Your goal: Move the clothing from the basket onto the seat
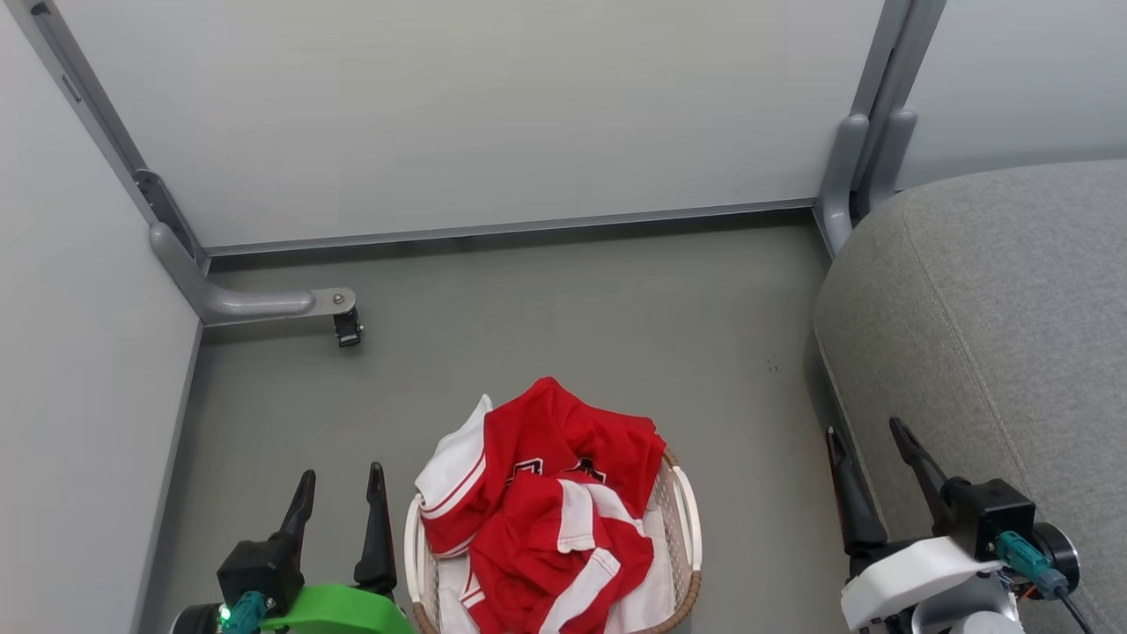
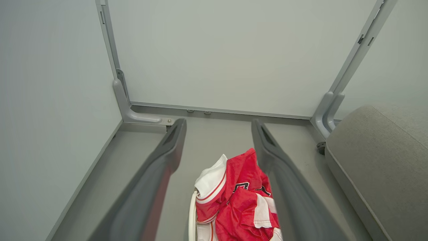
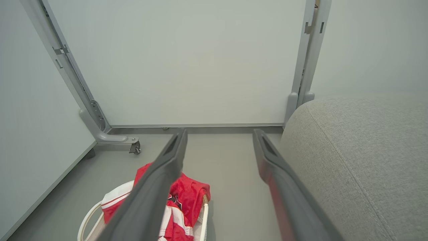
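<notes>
Clothing (image 1: 546, 502) sits in the basket (image 1: 694, 528), grab not begun; left gripper (image 1: 342, 472), right gripper (image 1: 865, 428) spread, empty. Next: pinch a fold, carry to seat (image 1: 995, 308).

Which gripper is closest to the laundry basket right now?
The left gripper, green-cased, beside the basket; the right gripper sits by the seat.

Oval brown-and-white basket (image 1: 693, 533): one
Large grey fabric seat (image 1: 995, 308): one
Red-and-white jerseys (image 1: 546, 493): one heap, number unclear

Grey floor (image 1: 572, 299); white partition panels (image 1: 440, 106); castered panel foot (image 1: 255, 305).
</notes>
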